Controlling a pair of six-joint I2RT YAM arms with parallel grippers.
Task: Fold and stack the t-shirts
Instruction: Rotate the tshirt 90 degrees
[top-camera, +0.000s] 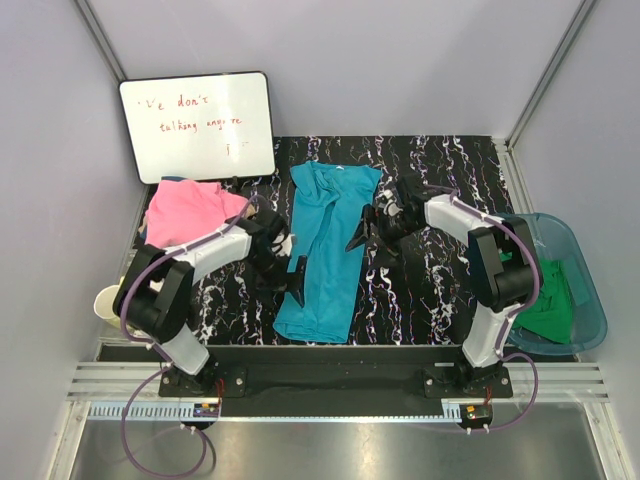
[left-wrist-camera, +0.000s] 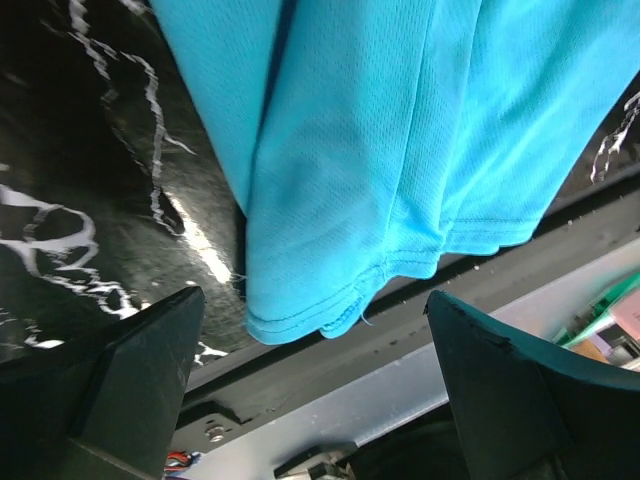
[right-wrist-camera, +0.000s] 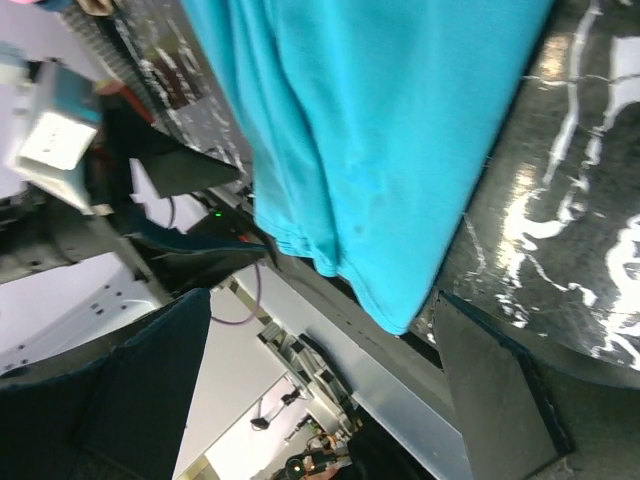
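A teal-blue t-shirt (top-camera: 328, 250) lies in the middle of the black marbled table (top-camera: 440, 290), folded lengthwise into a long strip. My left gripper (top-camera: 291, 277) hangs at its left edge, open and empty. In the left wrist view the gripper (left-wrist-camera: 315, 400) has its jaws wide apart, with the shirt's near hem (left-wrist-camera: 400, 130) beyond them. My right gripper (top-camera: 363, 231) is at the shirt's right edge, open and empty. In the right wrist view the gripper (right-wrist-camera: 320, 400) frames the teal cloth (right-wrist-camera: 370, 120). A pink t-shirt (top-camera: 190, 212) lies bunched at the far left. A green t-shirt (top-camera: 550, 292) lies in a tub.
A translucent blue plastic tub (top-camera: 592, 318) stands off the table's right edge. A whiteboard (top-camera: 197, 125) leans on the back wall at the left. A white round object (top-camera: 105, 305) sits by the left arm. The metal rail (top-camera: 330, 380) runs along the near edge.
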